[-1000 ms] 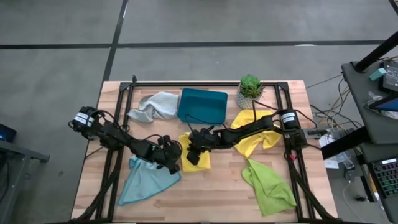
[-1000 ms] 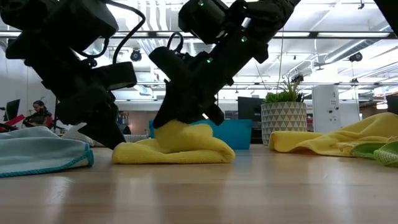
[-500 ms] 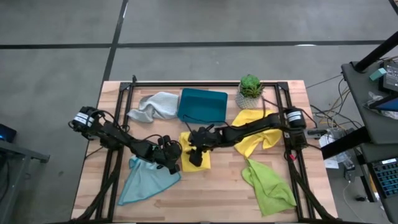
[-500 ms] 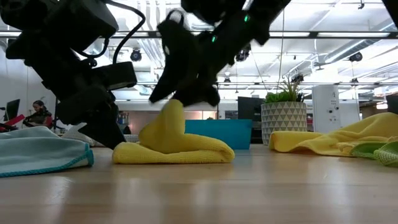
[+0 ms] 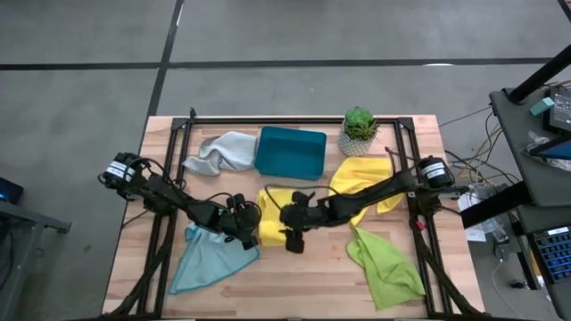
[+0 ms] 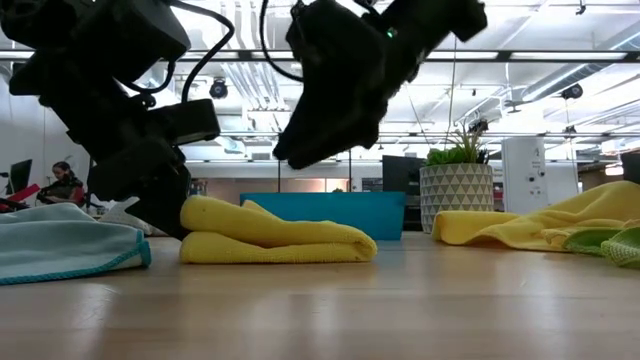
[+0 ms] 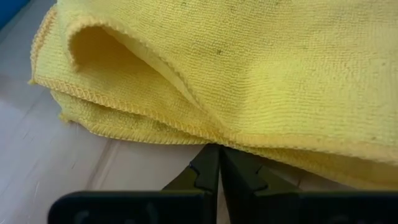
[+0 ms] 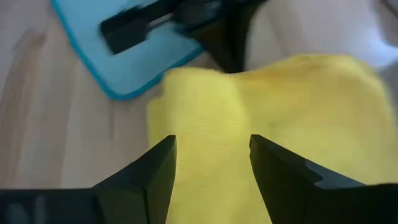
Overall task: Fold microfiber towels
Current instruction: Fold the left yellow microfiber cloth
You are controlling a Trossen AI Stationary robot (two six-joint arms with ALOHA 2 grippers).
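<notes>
Yellow microfiber is what you have at the centre of the table [image 5: 294, 285]: the folded yellow towel [image 6: 275, 240] lies doubled over on the wood, just in front of the teal tray [image 5: 290, 152]. Your left gripper [image 7: 217, 163] sits low at that towel's left edge with its fingers pressed together, tips touching the fold's hem. Your right gripper [image 8: 211, 158] hangs above the same towel with its fingers spread apart and nothing between them; in the low view it is clear of the cloth.

You can see the other towels spread around: the light blue towel [image 5: 210, 259] at the front left under the left arm, the grey towel [image 5: 221, 152] beside the tray at the back left, the second yellow towel [image 5: 366, 178] under the right arm near the potted plant [image 5: 359, 129], and the lime green towel [image 5: 385, 266] at the front right.
</notes>
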